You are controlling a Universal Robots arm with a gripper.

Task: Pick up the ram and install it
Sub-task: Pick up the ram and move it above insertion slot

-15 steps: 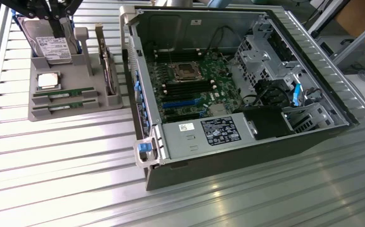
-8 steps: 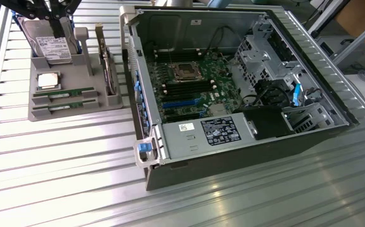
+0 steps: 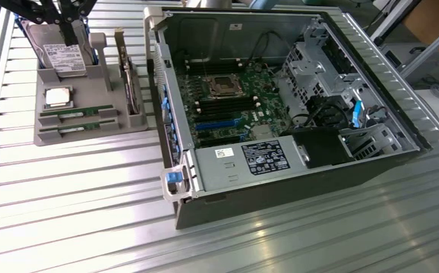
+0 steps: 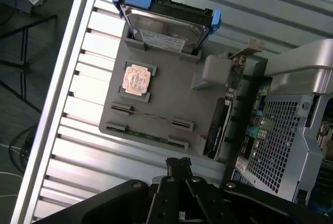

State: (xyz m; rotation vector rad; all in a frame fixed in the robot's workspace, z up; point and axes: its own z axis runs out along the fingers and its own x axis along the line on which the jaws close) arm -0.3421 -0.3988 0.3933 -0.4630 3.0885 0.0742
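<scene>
The gripper [image 4: 178, 163] is hanging fully closed, holding nothing, near the grey holder [image 4: 171, 96]. The ram [image 4: 148, 134] is sitting edge-up in slots along the holder's edge opposite the hard drive [image 4: 166, 31].

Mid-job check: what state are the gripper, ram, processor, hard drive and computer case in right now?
gripper: shut, holding nothing.
ram sticks: two, both on edge in slots of the grey holder, not picked up.
processor chip: lying flat in its holder pocket.
hard drive: standing upright in the holder.
computer case: on its side, open, motherboard exposed.
</scene>
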